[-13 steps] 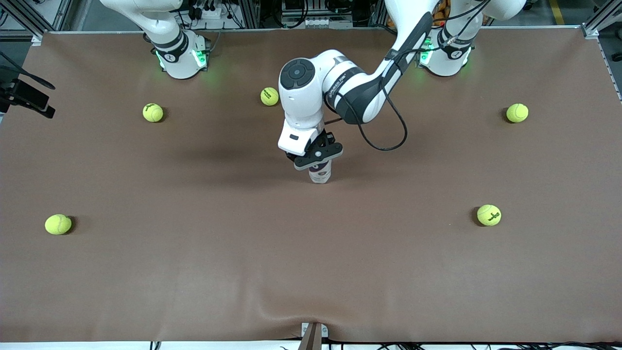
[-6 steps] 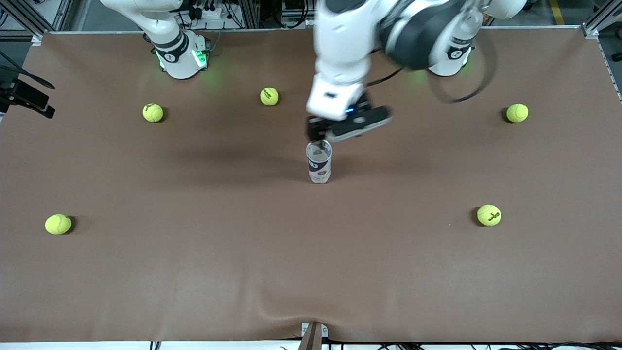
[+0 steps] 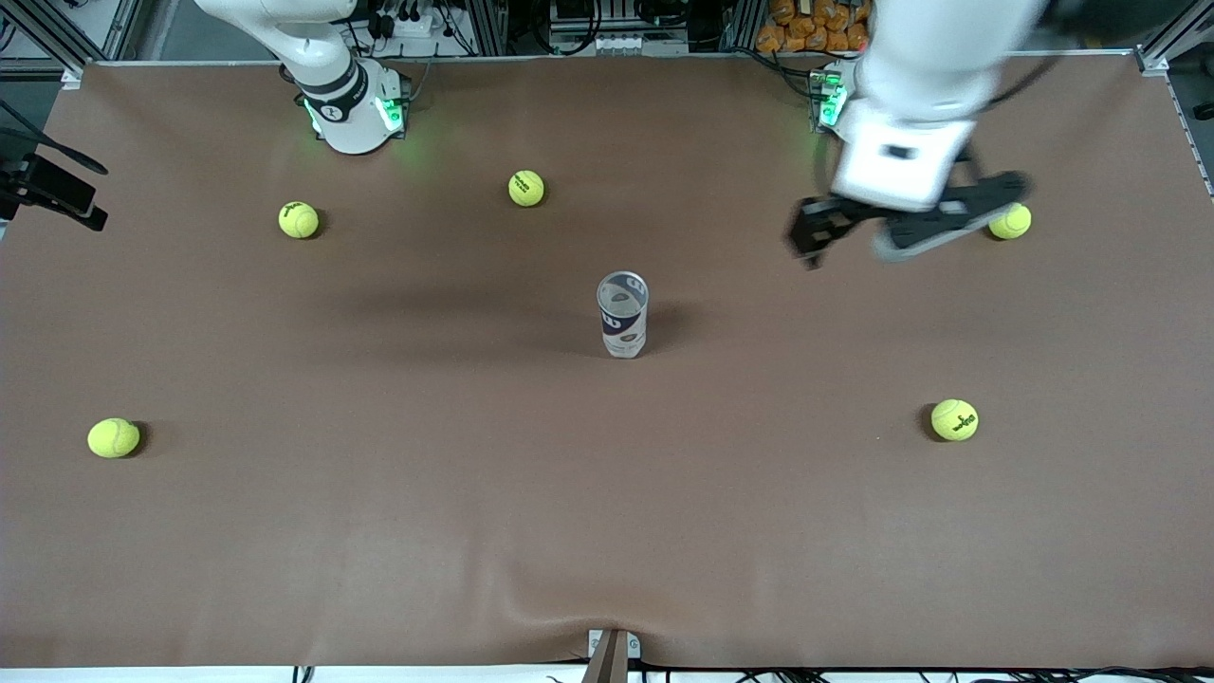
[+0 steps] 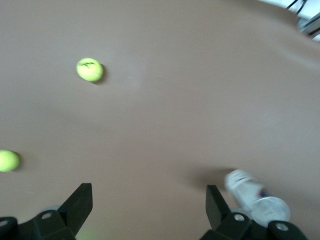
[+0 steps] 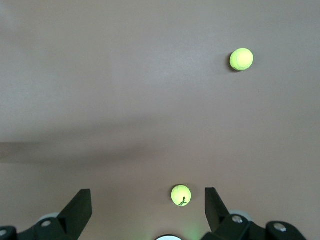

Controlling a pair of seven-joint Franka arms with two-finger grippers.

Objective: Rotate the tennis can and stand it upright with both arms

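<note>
The tennis can (image 3: 622, 316) stands upright in the middle of the table, silvery rim up, with nothing touching it. It also shows at the edge of the left wrist view (image 4: 245, 185). My left gripper (image 3: 901, 228) is open and empty, up in the air over the table toward the left arm's end, well away from the can. In the left wrist view its fingers (image 4: 148, 200) are wide apart over bare mat. My right gripper (image 5: 147, 202) is open and empty, high over the mat; in the front view it shows at the left edge and the right arm's base (image 3: 351, 104) shows too.
Several yellow-green tennis balls lie scattered on the brown mat (image 3: 379, 531): one (image 3: 526, 188) near the bases, one (image 3: 1010, 220) under the left gripper, one (image 3: 954, 419) nearer the camera. The right wrist view shows two balls (image 5: 181, 195) (image 5: 241, 59).
My left gripper let go of the can's top, rose, and swung away toward the left arm's end of the table. The can stays upright in place.
</note>
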